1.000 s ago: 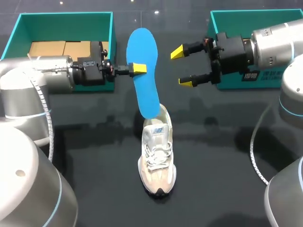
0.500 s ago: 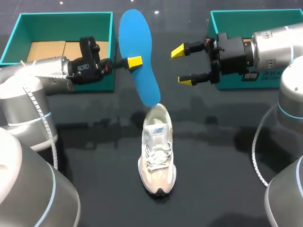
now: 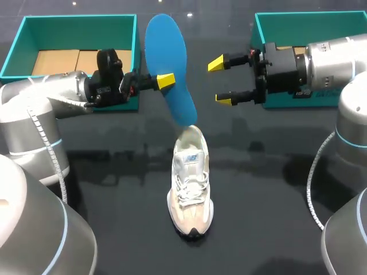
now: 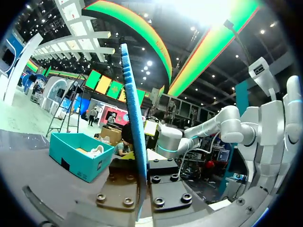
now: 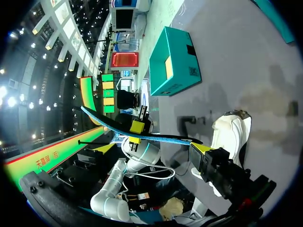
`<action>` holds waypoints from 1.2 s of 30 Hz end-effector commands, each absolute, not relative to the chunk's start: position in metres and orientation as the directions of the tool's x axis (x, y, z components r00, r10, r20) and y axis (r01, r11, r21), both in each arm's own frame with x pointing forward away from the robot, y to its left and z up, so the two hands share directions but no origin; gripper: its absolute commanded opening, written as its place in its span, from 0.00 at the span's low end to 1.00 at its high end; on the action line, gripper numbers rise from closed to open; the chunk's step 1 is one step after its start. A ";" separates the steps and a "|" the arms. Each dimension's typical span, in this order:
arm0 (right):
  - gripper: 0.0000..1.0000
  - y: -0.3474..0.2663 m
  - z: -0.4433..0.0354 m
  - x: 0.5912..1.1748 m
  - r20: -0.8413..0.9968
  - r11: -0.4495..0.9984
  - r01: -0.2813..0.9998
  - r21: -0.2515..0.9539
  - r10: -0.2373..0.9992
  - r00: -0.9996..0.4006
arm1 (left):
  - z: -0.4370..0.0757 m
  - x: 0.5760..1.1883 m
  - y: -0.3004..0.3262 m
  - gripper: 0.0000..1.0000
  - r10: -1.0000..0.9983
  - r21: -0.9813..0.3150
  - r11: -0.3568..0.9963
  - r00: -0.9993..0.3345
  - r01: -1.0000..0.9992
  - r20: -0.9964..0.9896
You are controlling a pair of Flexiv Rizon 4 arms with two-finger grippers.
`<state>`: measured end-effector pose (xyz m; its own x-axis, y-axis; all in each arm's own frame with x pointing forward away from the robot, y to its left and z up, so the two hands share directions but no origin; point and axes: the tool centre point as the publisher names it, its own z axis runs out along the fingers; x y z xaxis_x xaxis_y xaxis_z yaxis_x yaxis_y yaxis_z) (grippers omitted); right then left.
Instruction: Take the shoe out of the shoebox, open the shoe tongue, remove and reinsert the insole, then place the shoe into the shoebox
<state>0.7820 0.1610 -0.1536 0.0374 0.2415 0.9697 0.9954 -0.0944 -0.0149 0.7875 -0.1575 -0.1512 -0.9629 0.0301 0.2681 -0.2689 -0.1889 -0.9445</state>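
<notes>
My left gripper (image 3: 165,81) is shut on a blue insole (image 3: 168,66), pinching its edge near the middle. The insole hangs tilted in the air, its lower end just above the heel opening of a beige and white shoe (image 3: 190,183). The shoe stands upright on the black table, toe toward the front. My right gripper (image 3: 220,81) is open beside the insole, to its right, with nothing between its fingers. In the left wrist view the insole (image 4: 132,127) shows edge-on between the jaws. In the right wrist view the insole (image 5: 142,135) lies ahead of one yellow fingertip (image 5: 201,147), with the shoe (image 5: 229,135) beside it.
A teal shoebox (image 3: 80,24) with cardboard inside stands at the back left, behind my left arm. A second teal box (image 3: 309,20) stands at the back right, behind my right arm. The dark table (image 3: 114,189) is bare around the shoe.
My left arm has lifted and turned the insole, drawing its lower end back a little above the shoe. The right arm has stayed where it was, open.
</notes>
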 end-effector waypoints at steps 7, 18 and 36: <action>1.00 0.162 -0.154 0.782 0.969 -0.096 0.995 -0.015 0.243 0.038 | -0.140 0.779 -0.142 0.00 -0.036 -0.865 -0.055 -0.866 0.499 -0.498; 1.00 0.162 -0.154 0.782 0.969 -0.096 0.995 -0.015 0.243 0.038 | -0.140 0.779 -0.142 0.00 -0.036 -0.865 -0.055 -0.866 0.499 -0.498; 1.00 0.162 -0.154 0.782 0.969 -0.096 0.995 -0.015 0.243 0.038 | -0.141 0.787 -0.125 0.00 0.117 -0.586 -0.061 -0.577 0.808 -0.808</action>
<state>0.7824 0.1606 -0.1533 0.0366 0.2399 0.9701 0.9955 -0.0940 -0.0143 0.7790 -0.1305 -0.1449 -0.6850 0.0388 -0.7275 0.7225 -0.0916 -0.6852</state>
